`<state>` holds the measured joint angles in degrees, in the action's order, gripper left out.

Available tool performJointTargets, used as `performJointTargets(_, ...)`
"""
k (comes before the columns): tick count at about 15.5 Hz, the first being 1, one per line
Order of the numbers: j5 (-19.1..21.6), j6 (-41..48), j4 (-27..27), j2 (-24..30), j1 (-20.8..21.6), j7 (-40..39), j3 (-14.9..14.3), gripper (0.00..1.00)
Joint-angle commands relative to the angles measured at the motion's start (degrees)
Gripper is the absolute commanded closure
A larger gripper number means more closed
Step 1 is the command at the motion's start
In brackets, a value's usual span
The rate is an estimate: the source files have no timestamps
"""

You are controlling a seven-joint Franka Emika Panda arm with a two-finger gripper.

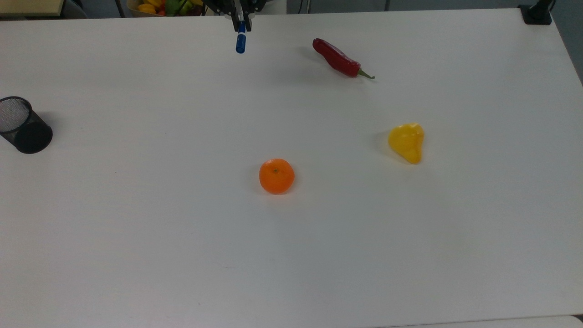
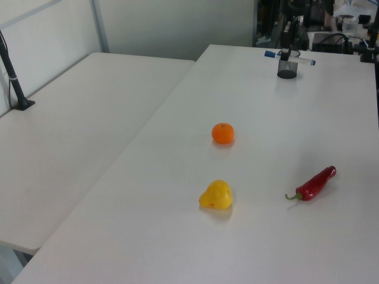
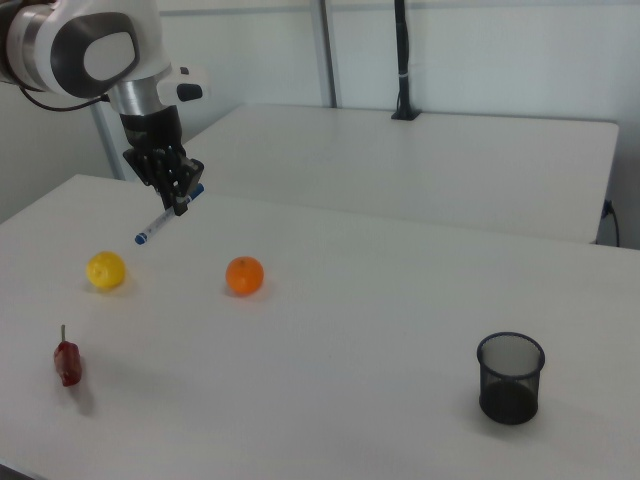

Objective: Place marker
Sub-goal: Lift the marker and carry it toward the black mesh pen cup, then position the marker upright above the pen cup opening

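My gripper hangs high above the table, shut on the marker, a slim white pen with a blue cap. In the top view the gripper is at the upper edge and the marker's blue cap points down the picture. In the left view the marker lies level in the gripper, seen against the black mesh cup's rim but really well away from it. The right view shows the marker tilted, high above the table between the yellow fruit and the orange.
A black mesh cup stands at the top view's left edge. An orange sits mid-table, a yellow pear-like fruit to its right, a red chili at the back. A fruit basket lies beyond the table's far edge.
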<state>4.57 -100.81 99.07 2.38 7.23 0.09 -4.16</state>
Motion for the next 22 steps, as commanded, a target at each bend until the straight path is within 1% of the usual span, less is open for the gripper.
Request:
performJointTargets(1, 1.23, 0.88, -2.21, 0.44, 0.94, -1.41, -3.39, 1.0)
performJointTargets(3, 0.89, 0.36, -3.62, 0.0, 0.86, -2.54, -5.15, 1.0)
performJointTargets(4, 0.8, -1.56, -3.71, 0.0, 0.77, -3.51, -6.47, 1.0)
performJointTargets(6, 0.62, -6.39, -3.62, -0.09, 0.42, -4.04, -9.45, 1.0)
performJointTargets(8, 0.27, -12.18, -3.01, -0.53, -0.37, -4.04, -11.57, 1.0)
performJointTargets(11, 0.27, -21.94, -2.48, -2.98, -1.77, -4.04, -15.26, 1.0)
performJointTargets(12, 0.27, -25.28, -2.31, -4.04, -2.74, -4.04, -15.79, 1.0)
performJointTargets(13, 0.27, -31.05, -1.17, -5.18, -5.01, -4.04, -16.06, 1.0)
performJointTargets(15, 0.53, -40.03, 1.03, -6.85, -7.57, -3.96, -16.23, 1.0)
performJointTargets(18, 1.23, -51.9, 1.65, -11.33, -11.44, -3.43, -17.02, 1.0)
performJointTargets(20, 1.32, -57.28, 1.65, -13.79, -13.98, -3.25, -17.38, 1.0)
performJointTargets(22, 2.37, -60.45, 1.74, -16.43, -15.4, -2.9, -17.38, 1.0)
